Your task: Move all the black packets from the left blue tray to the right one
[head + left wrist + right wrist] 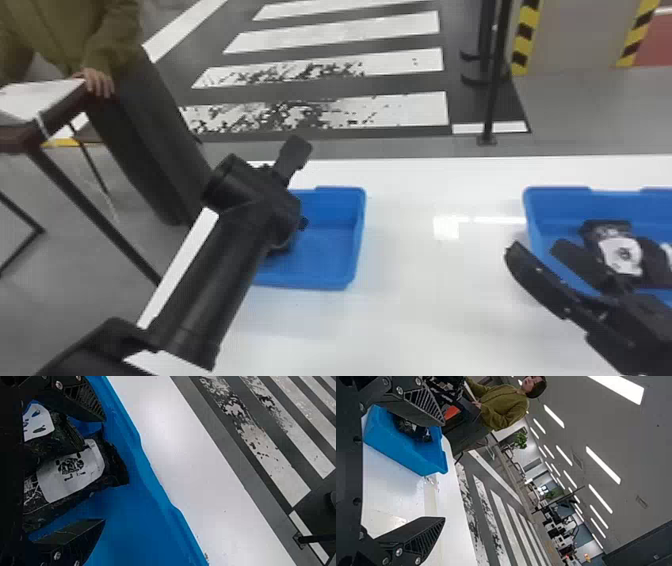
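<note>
Left gripper (301,185) at the left blue tray (320,280), jaws wide, empty, by black packets (73,471); three o'clock, right gripper (537,247), jaws wide, empty!

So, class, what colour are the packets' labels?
White labels with black markings, clearest in the left wrist view.
</note>
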Controlling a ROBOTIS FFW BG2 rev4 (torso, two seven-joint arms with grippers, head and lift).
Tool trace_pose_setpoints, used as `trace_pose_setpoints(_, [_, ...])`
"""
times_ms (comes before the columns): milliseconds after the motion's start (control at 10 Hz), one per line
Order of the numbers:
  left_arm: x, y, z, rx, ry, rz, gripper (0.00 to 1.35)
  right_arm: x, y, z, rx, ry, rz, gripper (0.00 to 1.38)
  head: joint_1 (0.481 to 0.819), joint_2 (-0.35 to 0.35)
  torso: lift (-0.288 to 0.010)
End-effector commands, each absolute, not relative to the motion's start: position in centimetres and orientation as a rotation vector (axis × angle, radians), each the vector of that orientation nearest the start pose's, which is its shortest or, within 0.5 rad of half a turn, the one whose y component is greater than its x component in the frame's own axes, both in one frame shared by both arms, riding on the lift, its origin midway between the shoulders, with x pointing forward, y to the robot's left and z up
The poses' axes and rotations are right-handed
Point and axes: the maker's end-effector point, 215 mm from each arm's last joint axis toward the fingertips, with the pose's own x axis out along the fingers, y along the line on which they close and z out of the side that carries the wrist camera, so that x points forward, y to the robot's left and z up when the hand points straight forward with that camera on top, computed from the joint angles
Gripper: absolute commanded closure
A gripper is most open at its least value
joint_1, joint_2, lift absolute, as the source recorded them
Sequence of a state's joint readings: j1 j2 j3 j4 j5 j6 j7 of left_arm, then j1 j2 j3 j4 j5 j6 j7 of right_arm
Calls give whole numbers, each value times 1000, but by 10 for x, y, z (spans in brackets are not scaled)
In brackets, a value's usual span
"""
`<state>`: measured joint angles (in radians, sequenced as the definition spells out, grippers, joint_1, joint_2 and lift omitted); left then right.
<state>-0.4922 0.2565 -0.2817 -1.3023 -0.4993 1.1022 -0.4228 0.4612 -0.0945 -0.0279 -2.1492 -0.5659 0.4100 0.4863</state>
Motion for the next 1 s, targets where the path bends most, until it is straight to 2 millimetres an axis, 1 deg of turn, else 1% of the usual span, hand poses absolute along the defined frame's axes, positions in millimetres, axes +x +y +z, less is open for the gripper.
trace_pose_setpoints(0, [613,366,-458,631,970,-28,134,415,-106,-320,519,181,627,179,695,260,-140])
trace_pose_setpoints(100, [618,372,-457,666,967,-29,134,416,-106,-321,522,183,627,179,695,268,-140])
trace_pose_setpoints(200, [621,376,-454,694,964,-23,134,415,-104,-322,528,187,631,180,695,274,-140])
trace_pose_setpoints(300, [622,380,-456,703,963,-24,134,414,-102,-322,536,189,636,180,695,277,-140])
trace_pose_setpoints(500, [617,399,-465,710,980,-3,134,414,-100,-323,545,191,640,179,695,290,-140])
trace_pose_setpoints(600, [609,407,-477,688,1010,6,151,414,-100,-321,547,188,643,179,695,301,-140])
trace_pose_setpoints(700, [598,416,-491,653,1042,25,294,413,-98,-323,559,194,646,180,695,313,-140])
trace_pose_setpoints(800, [583,417,-508,599,1069,31,564,413,-98,-324,564,195,649,180,695,321,-140])
trace_pose_setpoints(900, [578,415,-515,582,1075,36,820,412,-99,-325,569,197,649,179,695,335,-140])
